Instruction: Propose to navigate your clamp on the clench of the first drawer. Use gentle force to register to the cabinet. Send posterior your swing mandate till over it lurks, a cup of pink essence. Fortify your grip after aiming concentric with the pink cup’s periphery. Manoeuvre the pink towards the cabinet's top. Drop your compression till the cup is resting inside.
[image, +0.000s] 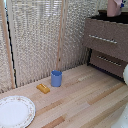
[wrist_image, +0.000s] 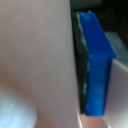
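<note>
Pink cup (image: 114, 7) was seen at the exterior view's upper right, over the cabinet (image: 107, 36) top, partly cut off by the frame edge. In the wrist view a blue finger (wrist_image: 98, 65) was pressed against the cup wall (wrist_image: 40, 60); cup was clamped. Top drawer (image: 104, 39) was open.

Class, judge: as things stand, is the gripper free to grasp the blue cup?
Probably not yet. The gripper seems shut on the pink cup over the cabinet, so its fingers are occupied; the blue cup itself stands unobstructed.
</note>
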